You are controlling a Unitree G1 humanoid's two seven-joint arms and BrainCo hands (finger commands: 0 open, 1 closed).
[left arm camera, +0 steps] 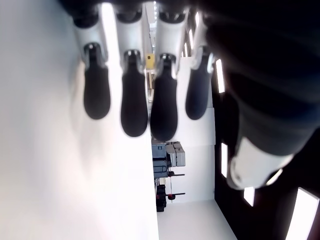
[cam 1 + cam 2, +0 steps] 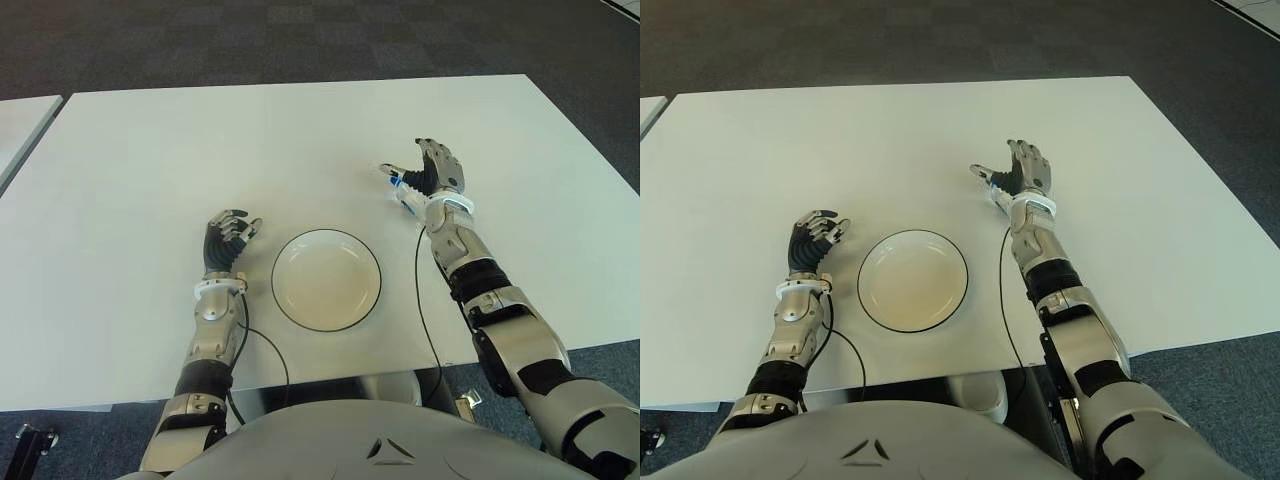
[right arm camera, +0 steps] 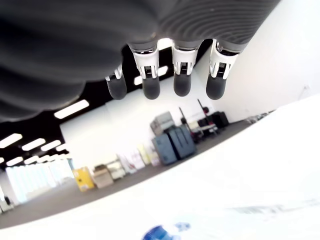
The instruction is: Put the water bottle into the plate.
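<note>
A small clear water bottle with blue markings lies on the white table, to the right of and a little beyond the plate. My right hand is upright just to the bottle's right, palm turned toward it, fingers spread and not closed around it. Only a blue patch of the bottle shows below the straight fingers in the right wrist view. The empty white plate with a dark rim sits at the middle near the front edge. My left hand is idle to the plate's left, fingers relaxed, holding nothing.
Thin black cables run from both wrists across the table toward its front edge. A second white table stands at the far left across a narrow gap. Dark carpet lies beyond the table.
</note>
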